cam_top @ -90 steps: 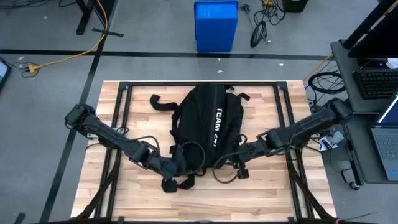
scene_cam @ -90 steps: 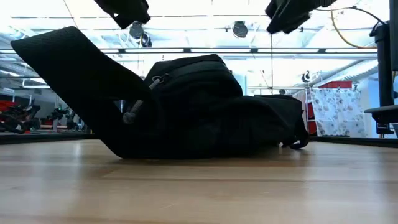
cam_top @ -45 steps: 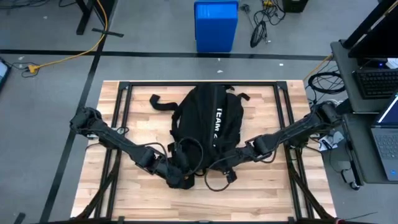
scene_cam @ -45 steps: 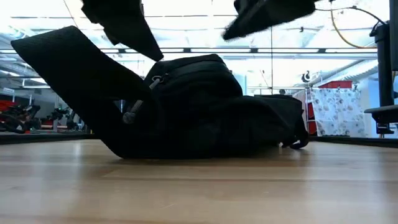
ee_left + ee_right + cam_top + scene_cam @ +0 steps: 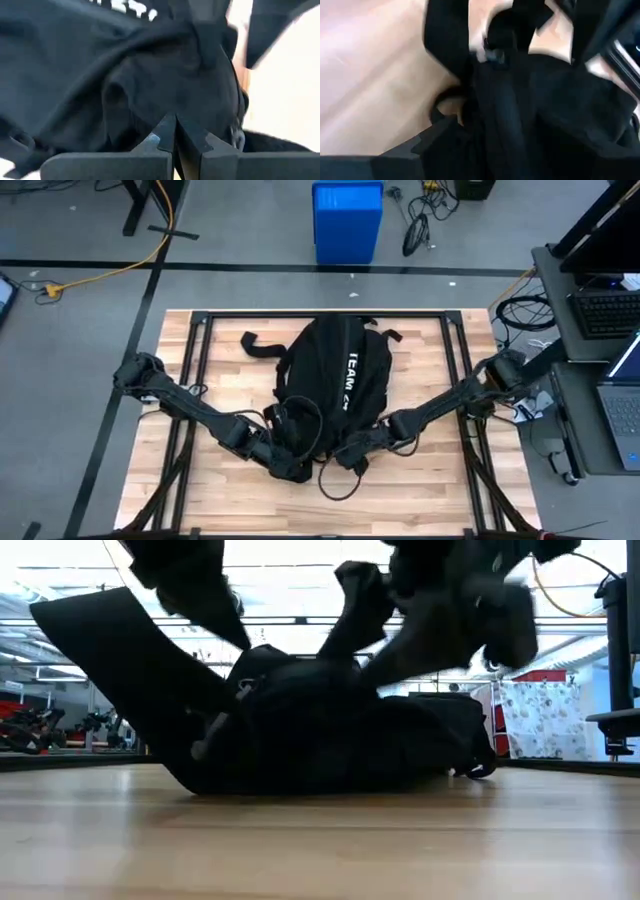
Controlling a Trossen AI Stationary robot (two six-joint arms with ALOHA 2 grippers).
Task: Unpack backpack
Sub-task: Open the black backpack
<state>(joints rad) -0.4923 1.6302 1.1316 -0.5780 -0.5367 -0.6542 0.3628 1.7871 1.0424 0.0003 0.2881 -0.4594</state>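
While the backpack (image 5: 335, 385) lies flat mid-table just ahead of both claws, my left gripper (image 5: 174, 131), fingers pressed together, and right gripper (image 5: 350, 457), state unclear, reach its near end; next, finding the zipper.

Neither gripper has closed onto the backpack (image 5: 335, 375).

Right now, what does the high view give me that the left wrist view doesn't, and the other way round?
Only the high view shows the whole backpack lying on the table, both arms meeting at its near end, and a blue bin on the floor beyond. Only the left wrist view shows the left gripper with its fingertips together against the black fabric. Both show the backpack and its white lettering.
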